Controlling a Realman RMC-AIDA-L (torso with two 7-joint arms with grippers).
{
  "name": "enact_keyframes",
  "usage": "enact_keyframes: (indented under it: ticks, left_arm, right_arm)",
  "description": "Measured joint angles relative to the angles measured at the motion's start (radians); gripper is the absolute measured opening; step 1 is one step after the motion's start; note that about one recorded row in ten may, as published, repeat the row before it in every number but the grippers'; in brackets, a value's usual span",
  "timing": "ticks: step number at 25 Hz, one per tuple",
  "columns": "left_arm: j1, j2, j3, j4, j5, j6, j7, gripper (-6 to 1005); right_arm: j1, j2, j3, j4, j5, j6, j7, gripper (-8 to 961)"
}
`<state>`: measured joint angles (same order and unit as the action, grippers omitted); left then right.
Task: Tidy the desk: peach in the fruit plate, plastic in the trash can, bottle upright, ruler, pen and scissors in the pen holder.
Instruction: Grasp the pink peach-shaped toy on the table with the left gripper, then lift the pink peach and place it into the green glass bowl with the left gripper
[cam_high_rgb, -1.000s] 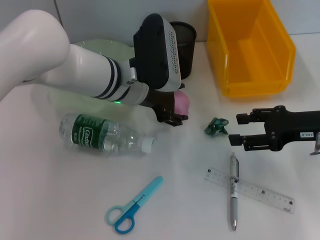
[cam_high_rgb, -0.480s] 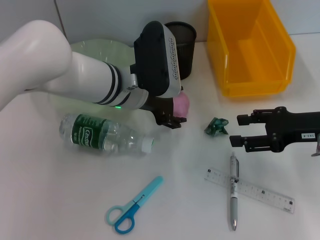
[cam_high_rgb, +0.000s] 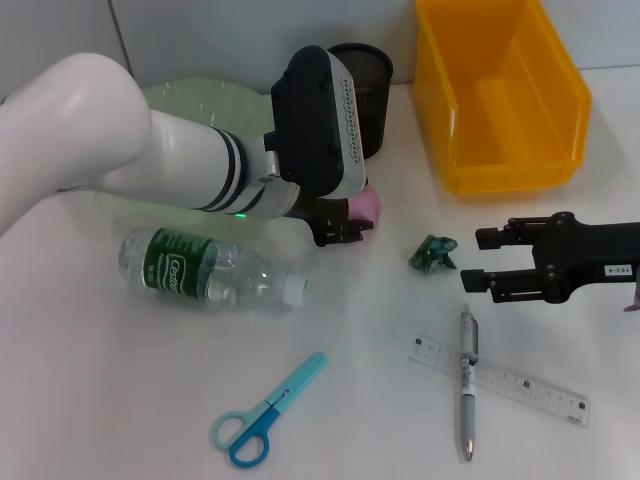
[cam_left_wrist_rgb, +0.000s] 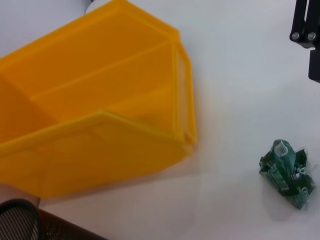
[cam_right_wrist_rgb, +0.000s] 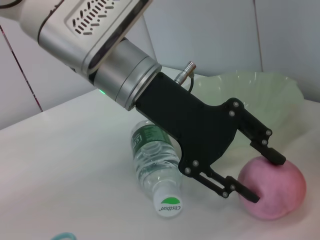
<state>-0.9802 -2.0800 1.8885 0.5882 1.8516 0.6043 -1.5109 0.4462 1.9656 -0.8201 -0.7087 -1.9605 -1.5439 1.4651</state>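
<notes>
Peach (cam_right_wrist_rgb: 272, 187) between closing fingers of left gripper (cam_right_wrist_rgb: 260, 175), on desk (cam_high_rgb: 120, 400) beside fruit plate (cam_right_wrist_rgb: 250, 95). Right gripper (cam_high_rgb: 478, 262) parked half open, empty, crumpled plastic (cam_high_rgb: 433, 252) just beside.

Left arm (cam_high_rgb: 150, 160): glossy white shell, black bands at the wrist, green status LED, black vented camera housing. Left gripper (cam_right_wrist_rgb: 255, 172) and right gripper (cam_high_rgb: 480, 262): matte black, visible screws; right carries a small white label.
</notes>
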Motion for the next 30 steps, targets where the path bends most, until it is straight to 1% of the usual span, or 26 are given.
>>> enact_keyframes:
  ticks: [4,10,15,17,19,20,21,22,24,25,26,27,29,30]
  left_arm:
    - [0.000,0.000,0.011,0.006,-0.004,-0.003,0.004,491]
    - [0.004,0.000,0.011,0.012,-0.005,-0.009,0.005,343]
    - [0.035,0.000,0.007,0.055,-0.006,-0.017,0.005,215]
    - [0.068,0.000,-0.005,0.097,-0.017,-0.017,0.005,155]
    - [0.098,0.000,-0.016,0.132,-0.031,-0.017,0.005,144]
    - [0.098,0.000,-0.016,0.132,-0.031,-0.017,0.005,139]
    - [0.130,0.000,-0.034,0.163,-0.055,-0.017,0.006,133]
    - [0.130,0.000,-0.034,0.163,-0.055,-0.017,0.006,128]
    - [0.177,0.001,-0.066,0.206,-0.102,-0.016,0.008,117]
    - [0.177,0.001,-0.066,0.206,-0.102,-0.016,0.008,108]
    - [0.197,0.002,-0.080,0.221,-0.132,-0.013,0.008,100]
    - [0.197,0.002,-0.080,0.221,-0.132,-0.013,0.008,91]
    - [0.237,0.005,-0.118,0.244,-0.209,-0.007,0.010,74]
    - [0.237,0.005,-0.118,0.244,-0.209,-0.007,0.010,71]
  right_arm:
    - [-0.001,-0.001,0.001,0.000,0.000,0.000,0.000,690]
    - [-0.003,-0.001,0.001,0.000,0.000,0.001,0.000,687]
    - [-0.003,-0.001,0.001,0.000,0.000,0.001,0.000,686]
    - [-0.003,-0.001,0.001,0.000,0.000,0.001,0.000,685]
    - [-0.003,-0.001,0.001,0.000,0.000,0.002,0.000,684]
    - [-0.003,-0.001,0.001,0.000,0.000,0.002,0.000,684]
    - [-0.003,-0.001,0.001,0.000,0.000,0.003,0.000,684]
    - [-0.003,-0.001,0.001,0.000,0.000,0.004,0.000,683]
    - [-0.003,-0.001,0.001,0.000,0.000,0.006,0.000,683]
    - [-0.003,-0.001,0.001,0.001,0.000,0.007,-0.002,682]
    - [-0.002,-0.001,0.001,0.001,0.000,0.007,-0.003,682]
    - [-0.001,-0.001,0.001,0.002,0.000,0.008,-0.003,682]
    - [0.000,-0.002,0.001,0.002,0.000,0.009,-0.005,681]
    - [0.000,-0.002,0.001,0.002,0.000,0.009,-0.005,681]
